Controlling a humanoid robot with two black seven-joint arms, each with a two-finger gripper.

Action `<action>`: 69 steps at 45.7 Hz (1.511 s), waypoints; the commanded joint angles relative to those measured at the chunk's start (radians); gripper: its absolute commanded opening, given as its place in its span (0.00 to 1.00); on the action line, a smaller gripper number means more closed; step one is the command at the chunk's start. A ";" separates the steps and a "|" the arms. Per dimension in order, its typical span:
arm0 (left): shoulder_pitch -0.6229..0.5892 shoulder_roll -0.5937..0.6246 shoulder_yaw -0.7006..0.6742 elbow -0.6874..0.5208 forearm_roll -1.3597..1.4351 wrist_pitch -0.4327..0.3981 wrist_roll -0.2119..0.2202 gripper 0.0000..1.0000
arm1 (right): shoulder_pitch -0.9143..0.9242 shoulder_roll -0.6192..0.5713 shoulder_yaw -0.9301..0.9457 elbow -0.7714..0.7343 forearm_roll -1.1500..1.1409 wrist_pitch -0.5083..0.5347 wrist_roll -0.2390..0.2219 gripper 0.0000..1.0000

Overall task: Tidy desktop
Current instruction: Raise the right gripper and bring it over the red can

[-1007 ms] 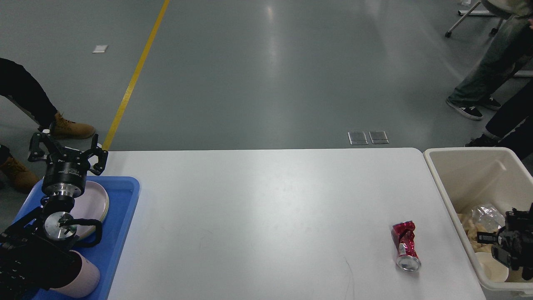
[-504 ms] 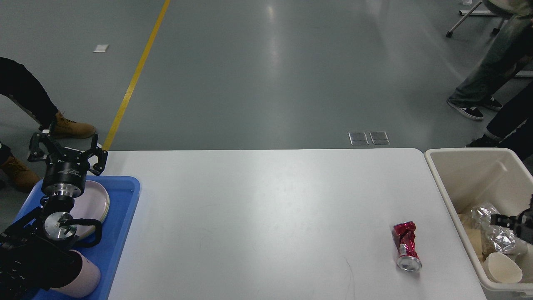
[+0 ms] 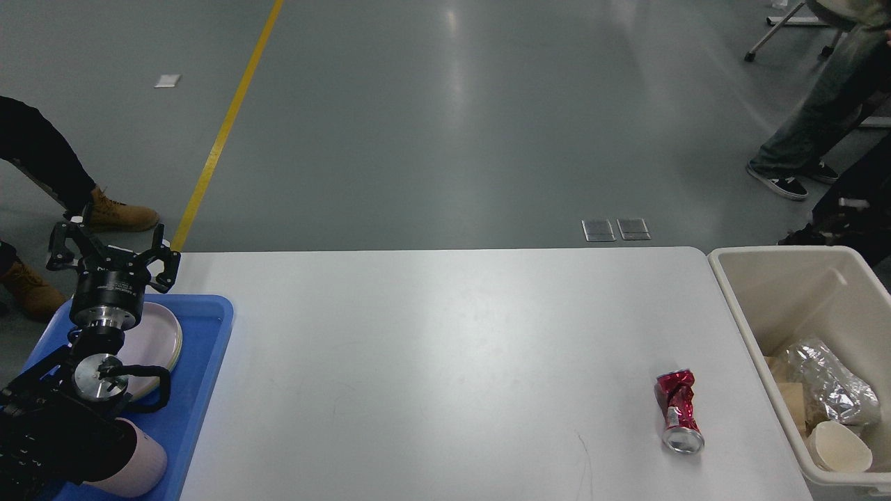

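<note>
Right gripper: blurred at the right edge of view; 0.5 s before it hung over the bin point(image 3: 766, 292).
Left gripper point(image 3: 111, 247): spread wide, empty, unmoved above the tray point(image 3: 209, 348).
Desk point(image 3: 445, 348): 1 crushed can point(image 3: 679, 410) unmoved near bin.

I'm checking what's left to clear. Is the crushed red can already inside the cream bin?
No, the crushed red can lies on the desktop, left of the cream bin and apart from it.

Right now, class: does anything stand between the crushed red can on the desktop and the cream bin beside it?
Nothing visible does. The crushed red can lies on bare desktop, and only clear white surface separates it from the cream bin at the table's right edge.
</note>
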 commanded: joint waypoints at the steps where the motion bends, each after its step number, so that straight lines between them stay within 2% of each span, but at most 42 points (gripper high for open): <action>1: 0.000 0.000 0.000 -0.001 0.000 0.000 0.000 0.96 | 0.151 0.114 0.010 0.013 0.005 0.110 0.004 1.00; 8: 0.000 0.000 0.000 0.001 0.000 0.000 0.000 0.96 | 0.237 0.229 0.055 0.051 0.014 0.110 0.006 1.00; 21: 0.000 0.000 0.000 -0.001 0.000 0.000 0.000 0.96 | 0.302 0.286 0.265 0.117 0.015 0.110 0.001 1.00; 30: 0.000 0.000 0.000 0.001 0.000 0.000 0.000 0.96 | 0.296 0.265 0.235 0.119 0.015 0.110 -0.002 1.00; 36: 0.000 0.000 0.000 0.001 0.000 0.000 0.000 0.96 | 0.284 0.180 0.196 0.132 0.015 0.110 -0.002 1.00; 39: 0.000 0.000 0.000 0.001 0.000 0.000 0.000 0.96 | 0.282 0.156 0.156 0.189 0.012 0.110 -0.003 1.00; 43: 0.000 0.000 0.000 0.001 0.000 0.000 0.000 0.96 | 0.282 0.151 0.060 0.374 0.012 0.110 -0.003 0.95; 48: 0.000 0.000 0.000 0.001 0.000 0.000 0.000 0.96 | 0.284 0.153 -0.025 0.641 0.012 -0.257 -0.002 0.96; 50: 0.000 0.000 0.000 0.001 0.000 0.000 0.000 0.96 | 0.282 0.150 -0.034 0.724 0.012 -0.354 -0.002 0.96; 60: 0.000 0.000 0.000 0.001 0.000 0.000 0.000 0.96 | 0.173 0.137 -0.020 0.752 0.014 -0.402 -0.002 0.97; 69: 0.000 0.000 0.000 -0.001 0.000 0.000 0.000 0.96 | -0.093 0.136 0.050 0.627 0.006 -0.514 -0.003 1.00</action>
